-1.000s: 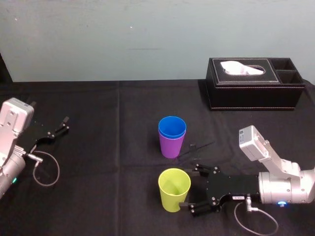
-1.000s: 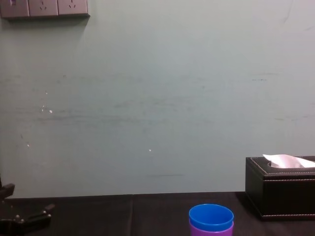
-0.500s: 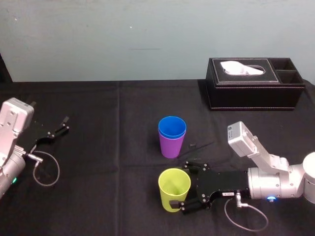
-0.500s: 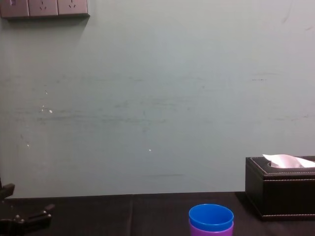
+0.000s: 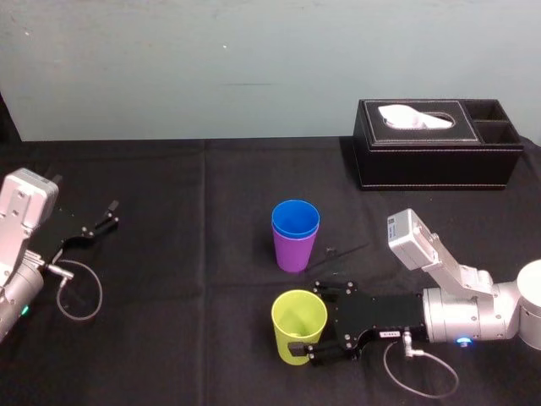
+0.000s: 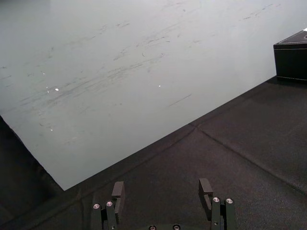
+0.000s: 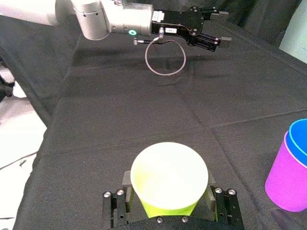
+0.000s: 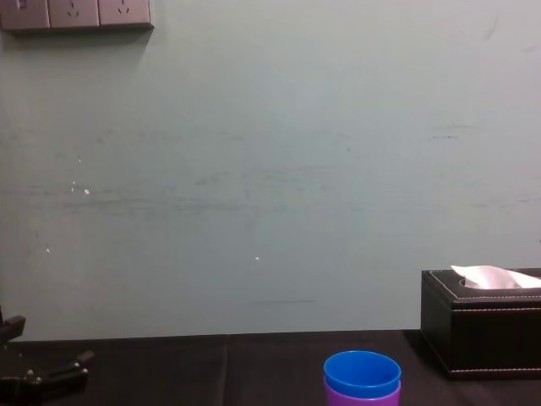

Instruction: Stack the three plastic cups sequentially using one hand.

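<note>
At far left, the robot's black left gripper (image 5: 106,216) is parked above the black-clothed surface (image 5: 169,338). Its jaws are apart and hold nothing, well away from all three cups.

Toward the middle, the bright blue tapered plastic tumbler (image 5: 296,217) sits nested inside the purple plastic tumbler (image 5: 293,251). The pair stands upright just beyond the working jaws, on their far side, so the first stacking step looks done.

Nearer the robot, the yellow-green plastic tumbler (image 5: 298,330) stands upright on its own. It sits between the jaws of the black, slim-fingered right gripper (image 5: 309,320), which reaches in low from the right on an arm bearing a small white label. These jaws stand apart, one finger on each side of the cup's wall and very close to it. Whether the pads press the cup cannot be told, and its base appears to rest on the surface.

What appears left is to close on this last cup, lift it clear, carry it over the blue rim just beyond the jaws and lower it in, all with this one arm.

A black stitched tissue box (image 5: 438,156) sits far behind and to the right of the jaws, out of the way.
</note>
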`<state>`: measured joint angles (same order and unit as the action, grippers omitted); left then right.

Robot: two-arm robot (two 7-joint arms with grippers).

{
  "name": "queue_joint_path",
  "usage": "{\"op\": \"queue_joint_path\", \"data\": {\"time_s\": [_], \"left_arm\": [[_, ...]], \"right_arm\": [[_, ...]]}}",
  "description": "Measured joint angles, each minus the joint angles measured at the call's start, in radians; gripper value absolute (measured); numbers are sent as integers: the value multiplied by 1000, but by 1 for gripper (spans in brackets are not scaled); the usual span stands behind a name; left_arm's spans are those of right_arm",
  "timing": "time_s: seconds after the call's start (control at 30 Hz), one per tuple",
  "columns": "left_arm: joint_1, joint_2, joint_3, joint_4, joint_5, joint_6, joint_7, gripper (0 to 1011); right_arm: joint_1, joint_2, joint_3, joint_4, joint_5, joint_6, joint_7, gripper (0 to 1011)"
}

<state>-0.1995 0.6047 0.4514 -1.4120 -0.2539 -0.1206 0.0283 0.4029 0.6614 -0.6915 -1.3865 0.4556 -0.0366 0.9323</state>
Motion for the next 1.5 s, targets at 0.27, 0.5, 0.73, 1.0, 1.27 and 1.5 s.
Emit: {"op": "queue_joint_path", "data": {"time_s": [0.27, 0.5, 0.73, 1.0, 1.27, 1.5], "left_arm": [[0, 0, 0, 0, 0, 0, 0, 1011], [0, 0, 0, 0, 0, 0, 0, 1011], [0, 0, 0, 0, 0, 0, 0, 1011], [0, 0, 0, 0, 0, 0, 0, 1011], [0, 0, 0, 0, 0, 0, 0, 1011], [0, 0, 0, 0, 0, 0, 0, 1011]], "right_arm": [[-1, 1, 2, -1, 0, 0, -1, 765], [-2, 1, 2, -2, 1, -1, -1, 739], [-2, 2, 3, -2, 2, -1, -2, 739], [-20, 25, 19, -48, 12, 8, -35, 739], [-58, 83, 71, -158, 42, 45, -99, 739], [-80, 119, 118, -225, 76, 79, -140, 739]]}}
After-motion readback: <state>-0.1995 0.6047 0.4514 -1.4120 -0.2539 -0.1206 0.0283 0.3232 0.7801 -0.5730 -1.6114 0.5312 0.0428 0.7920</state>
